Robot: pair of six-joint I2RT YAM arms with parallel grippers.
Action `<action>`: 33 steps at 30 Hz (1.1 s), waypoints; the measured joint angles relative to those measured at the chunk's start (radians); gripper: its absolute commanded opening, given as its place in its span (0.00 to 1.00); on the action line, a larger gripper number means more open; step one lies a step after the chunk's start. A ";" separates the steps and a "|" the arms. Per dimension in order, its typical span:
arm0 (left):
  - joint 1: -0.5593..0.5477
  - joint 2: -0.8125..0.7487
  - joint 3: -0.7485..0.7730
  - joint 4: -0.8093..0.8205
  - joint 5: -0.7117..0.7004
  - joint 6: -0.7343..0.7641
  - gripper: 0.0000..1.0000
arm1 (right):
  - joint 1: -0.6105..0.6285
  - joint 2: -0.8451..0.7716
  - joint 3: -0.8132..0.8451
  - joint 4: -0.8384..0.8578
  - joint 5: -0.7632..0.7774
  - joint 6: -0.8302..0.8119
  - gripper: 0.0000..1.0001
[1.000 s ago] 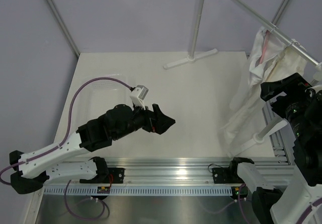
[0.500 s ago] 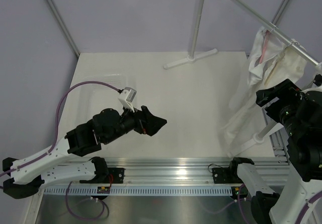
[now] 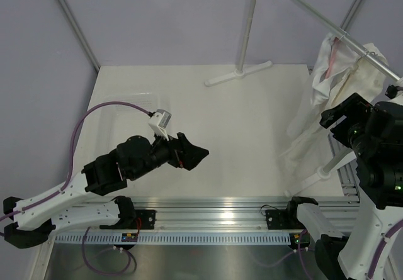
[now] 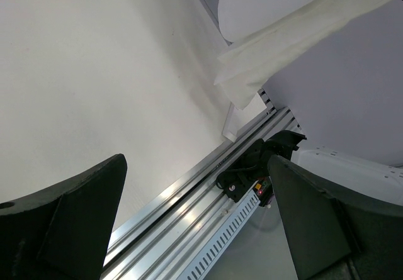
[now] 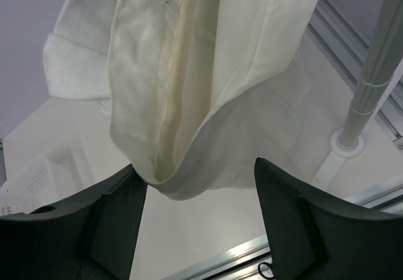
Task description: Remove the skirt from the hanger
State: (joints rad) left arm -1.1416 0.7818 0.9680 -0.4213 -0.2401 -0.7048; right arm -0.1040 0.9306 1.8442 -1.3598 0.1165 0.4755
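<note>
The white skirt (image 3: 315, 104) hangs from the slanted metal rail (image 3: 352, 44) at the right, with a reddish strip (image 3: 329, 60) near its top; the hanger itself is hard to make out. My right gripper (image 3: 343, 113) is open, right beside the skirt's lower half. In the right wrist view the skirt's (image 5: 208, 72) folded hem hangs just above the gap between the open fingers (image 5: 296, 217), touching neither that I can see. My left gripper (image 3: 196, 155) is open and empty over the table's middle, far from the skirt, which shows in its view (image 4: 283, 41).
The rack's upright pole (image 3: 249, 22) and foot (image 3: 238, 73) stand at the back. A second pole (image 5: 378, 72) with its base (image 3: 324, 172) stands close to my right gripper. The aluminium base rail (image 3: 208, 207) runs along the near edge.
My left arm pulled back toward the near left a second ago and has since stayed still. My right arm shifted slightly down beside the skirt.
</note>
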 measured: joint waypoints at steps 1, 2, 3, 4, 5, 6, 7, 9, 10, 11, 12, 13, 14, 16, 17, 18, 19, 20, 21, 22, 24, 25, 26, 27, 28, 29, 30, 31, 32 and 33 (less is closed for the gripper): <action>0.000 0.000 0.000 0.000 0.000 0.001 0.99 | 0.000 0.003 -0.003 0.000 0.008 -0.005 0.74; 0.000 0.002 0.000 0.000 0.000 0.001 0.99 | 0.000 0.004 -0.007 0.000 0.018 -0.009 0.70; 0.000 0.004 0.000 0.001 0.000 0.001 0.99 | 0.000 0.004 -0.015 0.000 0.030 -0.015 0.68; 0.000 0.007 0.000 0.001 0.000 0.002 0.99 | 0.000 0.003 -0.026 0.002 0.043 -0.021 0.68; 0.000 0.011 0.000 0.000 0.000 0.002 0.99 | 0.000 -0.001 -0.038 0.002 0.053 -0.027 0.67; 0.000 0.015 0.000 0.001 0.000 0.002 0.99 | 0.000 -0.005 -0.052 0.000 0.062 -0.032 0.66; 0.000 0.018 0.000 0.001 0.000 0.002 0.99 | 0.000 -0.009 -0.066 0.001 0.070 -0.039 0.66; 0.000 0.024 0.000 0.001 0.000 0.002 0.99 | 0.000 -0.023 -0.096 0.002 0.082 -0.056 0.65; 0.000 0.025 0.000 0.002 0.000 0.002 0.99 | 0.000 -0.029 -0.107 0.004 0.086 -0.063 0.65; 0.000 0.026 0.000 0.002 0.000 0.002 0.99 | 0.000 -0.037 -0.118 0.004 0.090 -0.072 0.65; 0.000 0.027 0.000 0.003 0.000 0.002 0.99 | 0.000 -0.043 -0.127 0.005 0.097 -0.081 0.66; 0.000 0.027 0.000 0.004 0.000 0.002 0.99 | 0.000 -0.049 -0.134 0.009 0.104 -0.090 0.65; 0.000 0.027 0.000 0.005 0.000 0.002 0.99 | 0.000 -0.055 -0.142 0.015 0.109 -0.100 0.66; 0.000 0.032 0.000 0.006 0.001 0.002 0.99 | 0.000 -0.068 -0.161 0.036 0.113 -0.118 0.65; 0.000 0.035 0.000 0.006 0.001 0.002 0.99 | 0.000 -0.074 -0.171 0.048 0.114 -0.128 0.65; 0.000 0.037 0.000 0.006 0.001 0.002 0.99 | 0.000 -0.079 -0.178 0.058 0.118 -0.136 0.65; 0.000 0.041 -0.001 0.008 0.001 0.002 0.99 | 0.000 -0.085 -0.186 0.070 0.120 -0.146 0.65; 0.000 0.043 -0.002 0.011 0.002 0.002 0.99 | 0.000 -0.091 -0.192 0.083 0.124 -0.156 0.65; 0.000 0.045 -0.002 0.012 0.002 0.002 0.99 | 0.000 -0.096 -0.196 0.094 0.127 -0.164 0.65; 0.000 0.048 -0.003 0.013 0.003 0.002 0.99 | 0.000 -0.098 -0.198 0.105 0.129 -0.171 0.65; 0.000 0.054 -0.004 0.015 0.005 0.002 0.99 | 0.000 -0.101 -0.199 0.127 0.135 -0.185 0.65; 0.000 0.055 -0.004 0.015 0.005 0.002 0.99 | 0.000 -0.100 -0.199 0.140 0.136 -0.192 0.65; 0.000 0.058 -0.004 0.016 0.006 0.002 0.99 | 0.000 -0.099 -0.199 0.149 0.137 -0.196 0.65; 0.000 0.060 -0.005 0.019 0.008 0.001 0.99 | 0.000 -0.098 -0.199 0.157 0.137 -0.199 0.65; 0.000 0.062 -0.005 0.020 0.008 0.001 0.99 | 0.000 -0.096 -0.198 0.165 0.137 -0.201 0.65; 0.000 0.063 -0.006 0.021 0.008 0.001 0.99 | 0.000 -0.092 -0.194 0.171 0.137 -0.204 0.65; 0.000 0.064 -0.008 0.023 0.009 0.001 0.99 | 0.000 -0.088 -0.190 0.175 0.137 -0.206 0.65; 0.000 0.064 -0.010 0.023 0.009 0.001 0.99 | 0.000 -0.082 -0.183 0.179 0.136 -0.208 0.64; 0.000 0.065 -0.013 0.023 0.009 0.001 0.99 | 0.000 -0.076 -0.178 0.185 0.137 -0.211 0.63; 0.000 0.065 -0.014 0.021 0.010 0.001 0.99 | 0.000 -0.070 -0.173 0.191 0.137 -0.212 0.59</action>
State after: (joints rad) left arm -1.1416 0.8467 0.9543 -0.4000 -0.2306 -0.7036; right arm -0.1040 0.8604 1.6714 -1.1687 0.2531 0.2634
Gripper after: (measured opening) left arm 0.987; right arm 0.642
